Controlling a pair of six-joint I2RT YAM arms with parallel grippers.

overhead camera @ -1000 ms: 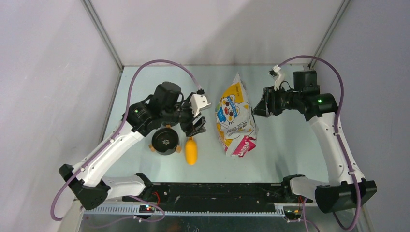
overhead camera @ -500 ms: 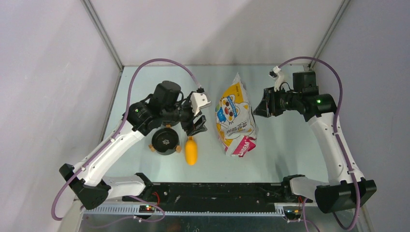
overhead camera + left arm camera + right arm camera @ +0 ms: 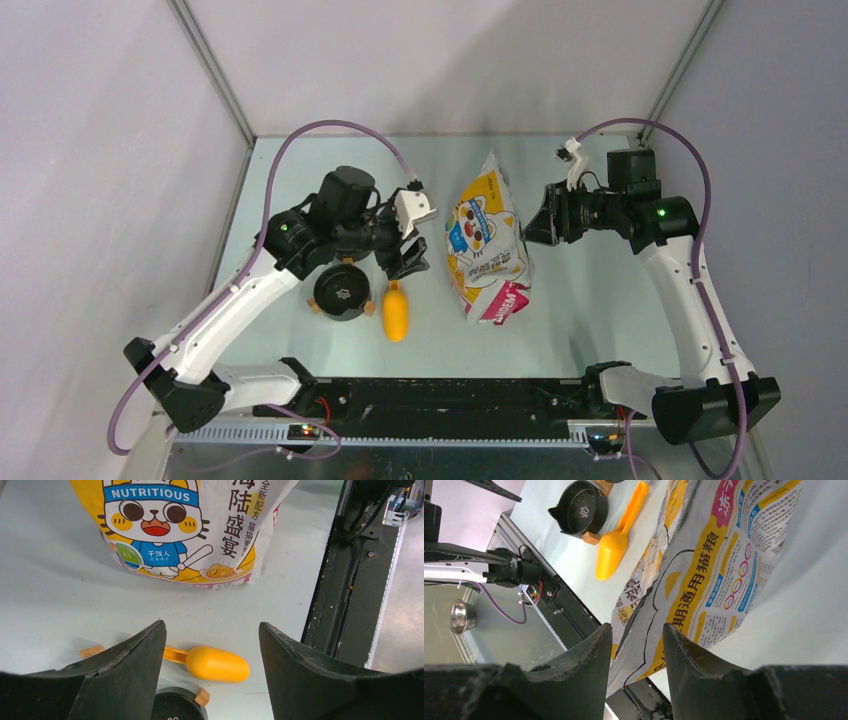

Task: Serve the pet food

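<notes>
**Scoop pickup lining up, bag being tended**

Centre-left of the top view, a black paw-print bowl [image 3: 341, 292] is sitting empty on small wooden feet, prob. the dish waiting for a serving. Just right of it, the L gripper [image 3: 403, 262] is hovering over the handle end of the orange scoop [image 3: 396, 313]. Its jaws are spread wide and holding nothing. The wrist view is showing the scoop flat on the surface in the gap below, so this arm seems to be lining up for a pickup. The scoop is lying beside the bowl w/ its cup toward the bottom of the frame, apart from the bag.

Mid-frame, the cat-print bag [image 3: 487, 240] is resting on the table. No pet food is showing in any view; it's presumably inside the bag, and I can't tell if the bag is open.

Centre-right, the R gripper [image 3: 533, 227] is sitting at the bag's right edge, jaws partway narrowed. Its wrist view is showing the bag's edge in the gap, but I can't tell if it's pinching. Likely it's there to steady the bag.

The table [image 3: 590, 300] is looking smooth, matte, pale blue-green, w/ a black rail [image 3: 450, 395] running along the bottom edge. Plain grey-lilac walls [image 3: 450, 60] are closing in the top and both sides.
</notes>
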